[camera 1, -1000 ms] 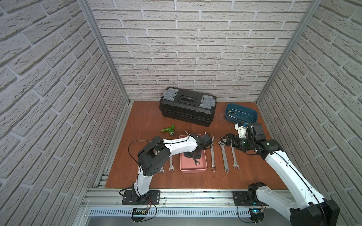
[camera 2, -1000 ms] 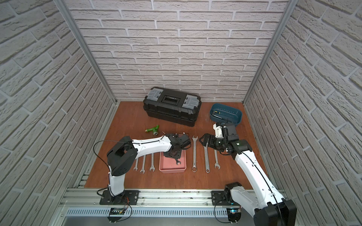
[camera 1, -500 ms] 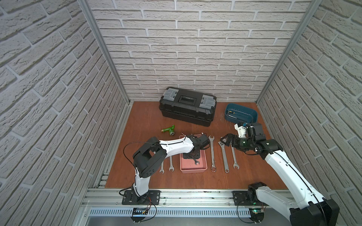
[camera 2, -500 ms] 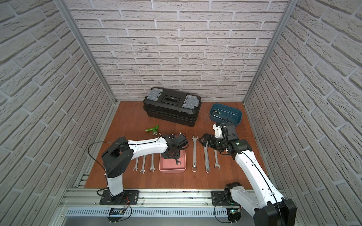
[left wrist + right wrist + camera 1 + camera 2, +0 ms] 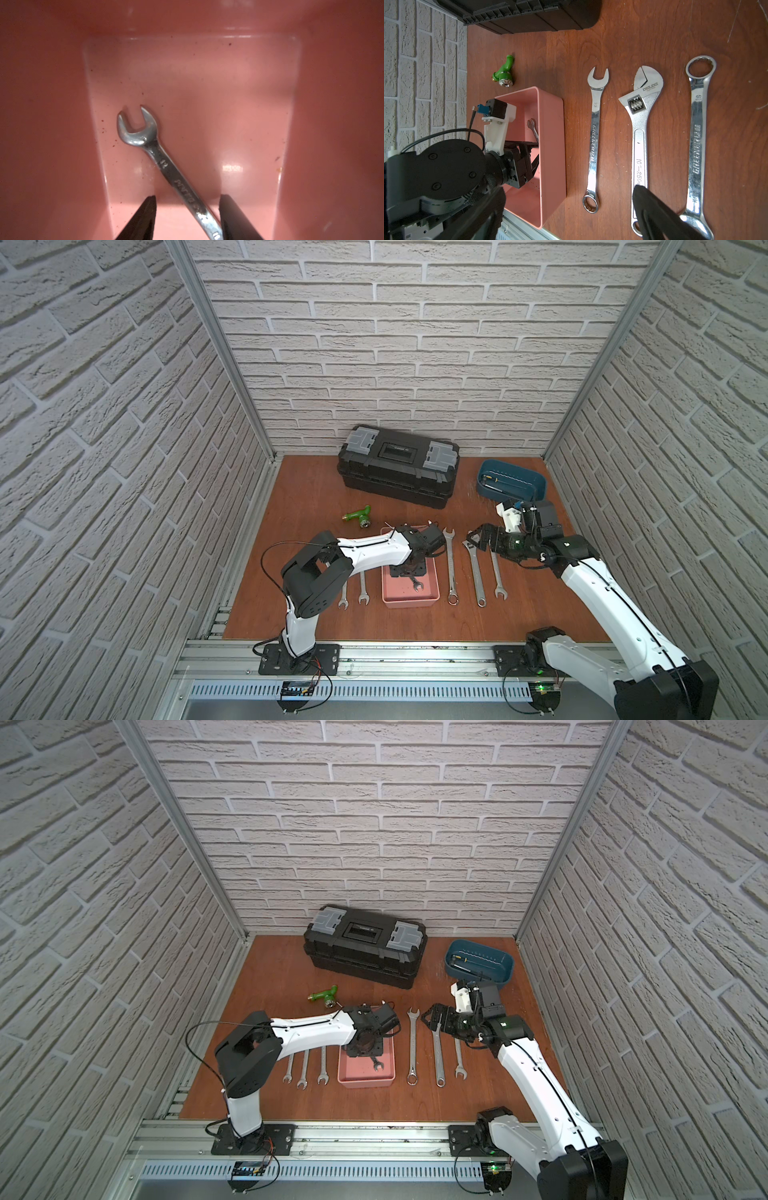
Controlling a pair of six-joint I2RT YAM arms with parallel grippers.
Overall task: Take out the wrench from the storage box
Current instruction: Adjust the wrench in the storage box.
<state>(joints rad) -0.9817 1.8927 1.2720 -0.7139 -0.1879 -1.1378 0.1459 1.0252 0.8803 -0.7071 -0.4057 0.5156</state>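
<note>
Reaching into the storage box [image 5: 410, 602] with my left tool [image 5: 188, 196]: jaws apart, straddling the wrench [image 5: 166, 168] shank, unclamped. Wrench lies on the box floor. Right tool [image 5: 474, 537] wide apart above the adjustable wrench [image 5: 639, 133].
</note>
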